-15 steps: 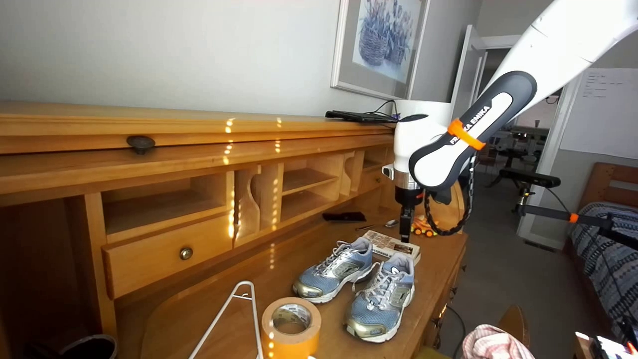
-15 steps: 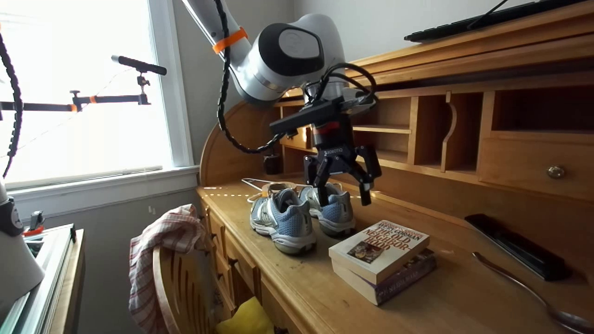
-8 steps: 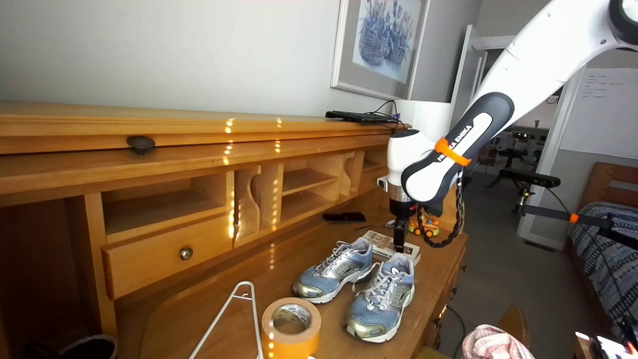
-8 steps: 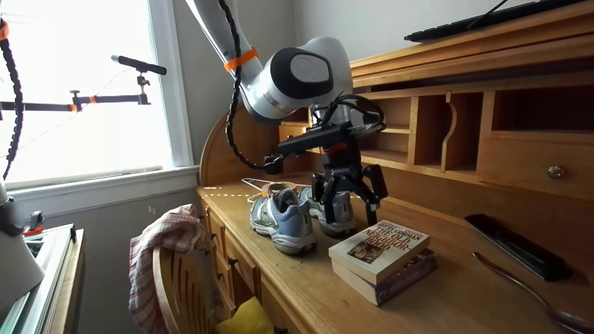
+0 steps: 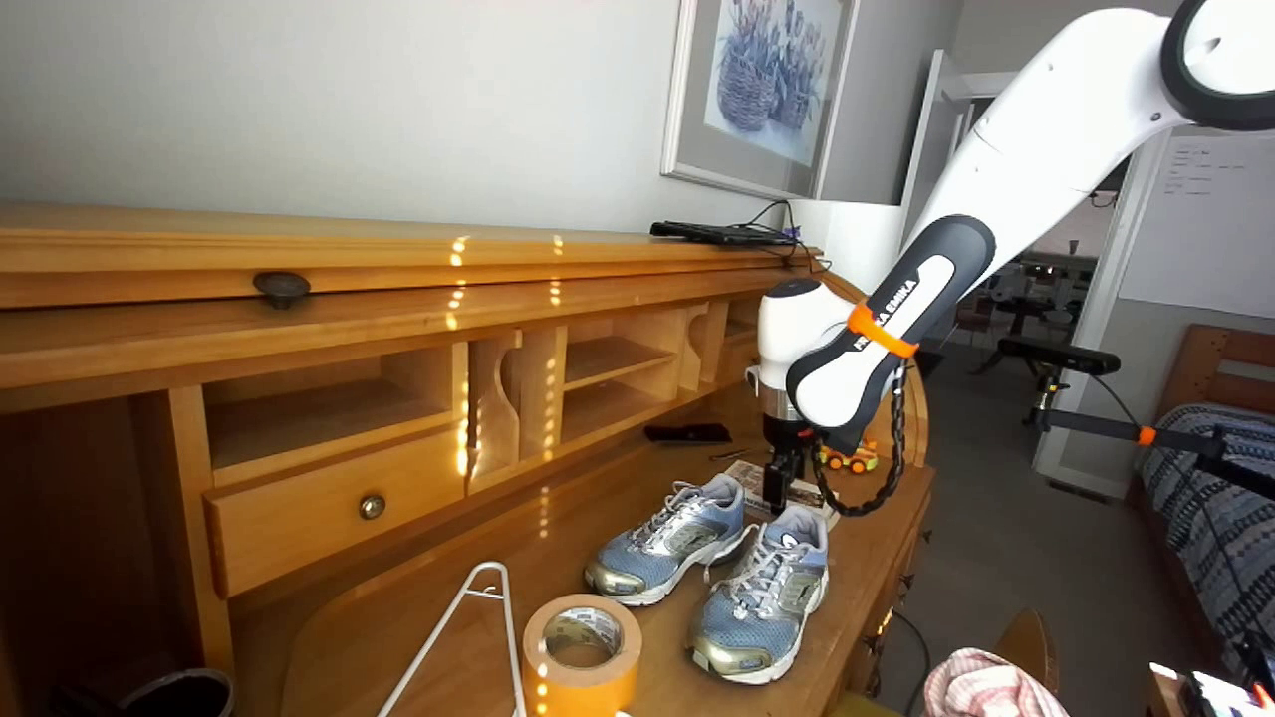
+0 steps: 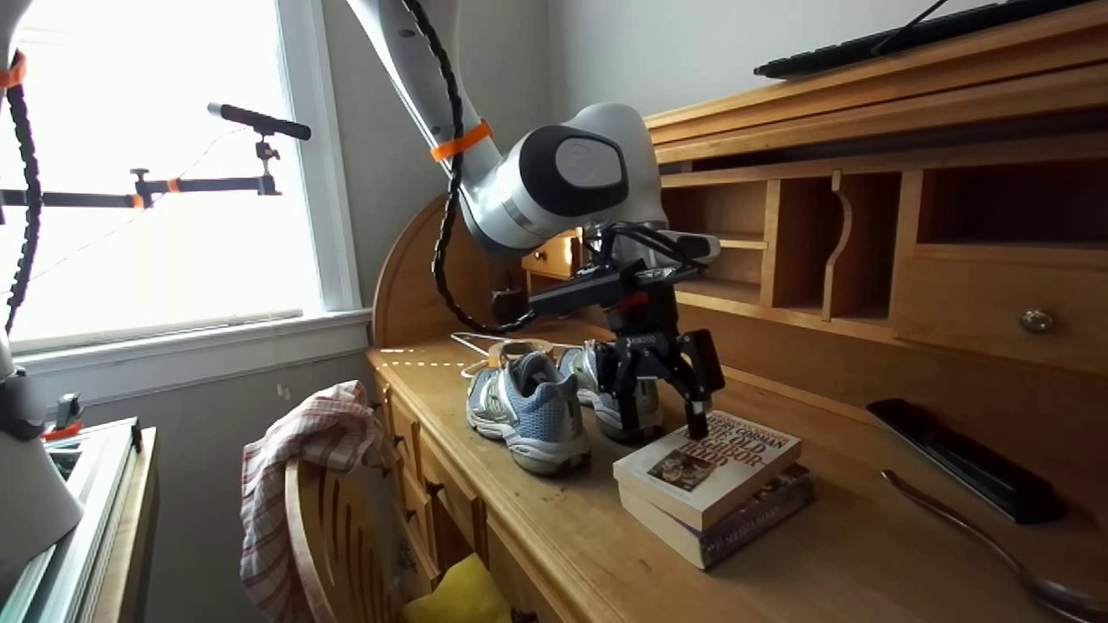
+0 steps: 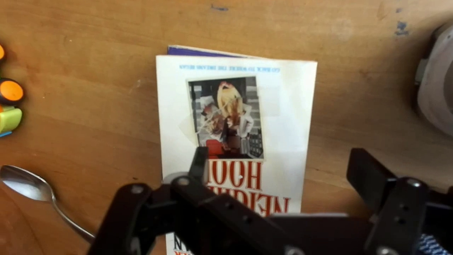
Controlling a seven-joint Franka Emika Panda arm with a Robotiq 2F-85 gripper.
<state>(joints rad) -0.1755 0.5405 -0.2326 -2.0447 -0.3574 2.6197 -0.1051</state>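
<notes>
Wrist view: see the gripper (image 7: 279, 157) spread wide, holding nothing, with one finger (image 7: 199, 162) in front of the book (image 7: 230, 127) and its mate past the edge. Underneath, find a second book (image 7: 198, 52) on the desk (image 7: 92, 106); farther out, a spoon (image 7: 33, 187) and a shoe (image 7: 439, 81). Looks like an approach from above; seems to call for a shift away from the shoe, then careful lowering.

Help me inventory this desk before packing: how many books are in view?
2, stacked on the desk near the shoes: the white-covered book on top, the purple-spined book beneath it, its cover mostly hidden. Any inside the drawers would be hidden.
</notes>
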